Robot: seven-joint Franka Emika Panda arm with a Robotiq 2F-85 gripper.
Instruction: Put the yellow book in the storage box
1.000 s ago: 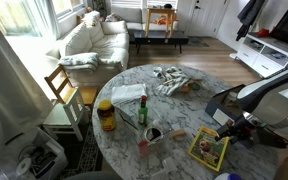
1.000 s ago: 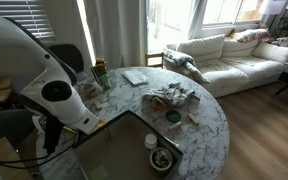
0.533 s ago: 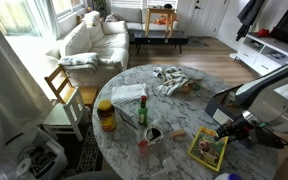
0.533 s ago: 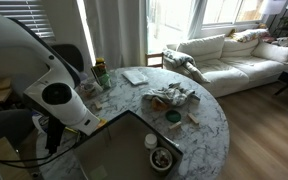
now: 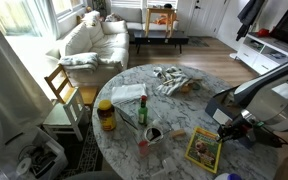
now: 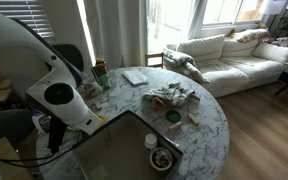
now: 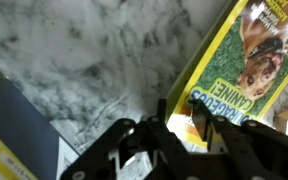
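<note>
Single moment in the transfer of a book. The black two-fingered pincer [image 7: 181, 116] points down at the round, grey-veined marble counter [image 5: 196, 108], close to its rim on the robot's side. In the wrist view its jaws stand narrowly parted and straddle the near edge of the thin, flat yellow book [image 7: 246, 62]: one finger [image 7: 200, 118] overlaps the cover, whose yellow-framed picture shows, and the other lies over bare marble. Whether the jaws actually clamp the book, or merely rest against it, cannot be told from these views. In an exterior view the yellow book [image 5: 204, 150] lies on the counter beside the pincer [image 5: 230, 130], outside any container. A dark grey slab at the left margin of the wrist view, just beside the book, is probably the low grey storage box [image 7: 14, 122]; a matching dark rectangular form appears in an exterior view [image 6: 134, 150], where the arm's white wrist end hides most of the book. Whether its flap lid is open cannot be read. Judged progress: the approach to the book is complete and a hold is being made or tested. Lifting, carrying across to the storage box and releasing inside it are not yet done.
</note>
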